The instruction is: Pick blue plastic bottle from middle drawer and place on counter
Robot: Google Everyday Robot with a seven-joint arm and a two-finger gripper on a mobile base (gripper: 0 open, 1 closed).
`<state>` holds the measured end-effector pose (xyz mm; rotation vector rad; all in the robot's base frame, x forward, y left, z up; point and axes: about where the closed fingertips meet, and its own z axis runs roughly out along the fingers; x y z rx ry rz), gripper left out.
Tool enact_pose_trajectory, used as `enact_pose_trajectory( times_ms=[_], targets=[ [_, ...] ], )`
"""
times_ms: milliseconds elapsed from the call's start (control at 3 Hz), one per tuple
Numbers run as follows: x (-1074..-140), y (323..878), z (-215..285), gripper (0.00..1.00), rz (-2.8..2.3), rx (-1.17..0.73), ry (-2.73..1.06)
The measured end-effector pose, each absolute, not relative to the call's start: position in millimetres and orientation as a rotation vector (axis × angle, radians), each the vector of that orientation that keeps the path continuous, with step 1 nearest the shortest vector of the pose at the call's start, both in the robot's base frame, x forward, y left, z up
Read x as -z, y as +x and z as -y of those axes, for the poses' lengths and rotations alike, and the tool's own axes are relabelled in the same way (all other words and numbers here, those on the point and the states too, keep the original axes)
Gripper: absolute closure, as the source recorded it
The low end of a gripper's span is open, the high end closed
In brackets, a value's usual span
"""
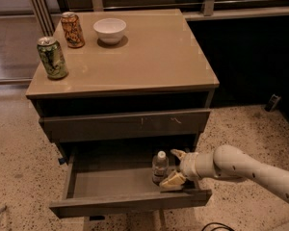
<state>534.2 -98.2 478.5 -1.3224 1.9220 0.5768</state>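
Note:
The blue plastic bottle (159, 166), small and clear with a white cap, stands upright at the right end of the open middle drawer (130, 201). My gripper (174, 167) reaches in from the right on a white arm (241, 170). Its fingers are open, one finger (177, 154) behind the bottle and one (172, 181) in front, just to the bottle's right. The tan counter (149, 52) tops the cabinet above.
On the counter stand a green can (52, 57) at front left, an orange can (72, 30) behind it and a white bowl (110, 30) at the back. A closed drawer front with pale scratch marks (127, 124) sits above the open drawer. Speckled floor surrounds the cabinet.

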Motion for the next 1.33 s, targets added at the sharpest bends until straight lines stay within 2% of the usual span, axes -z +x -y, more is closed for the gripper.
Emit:
enact_pose_trajectory(
  times_ms=[667, 1000, 1333],
  targets=[
    [-464.9, 552.7, 72.2, 0.2, -1.857, -0.638, -1.303],
    [-464.4, 552.9, 72.1, 0.39, -1.857, -0.639, -1.302],
    [-464.4, 552.9, 72.1, 0.62, -1.857, -0.639, -1.302]
  ],
)
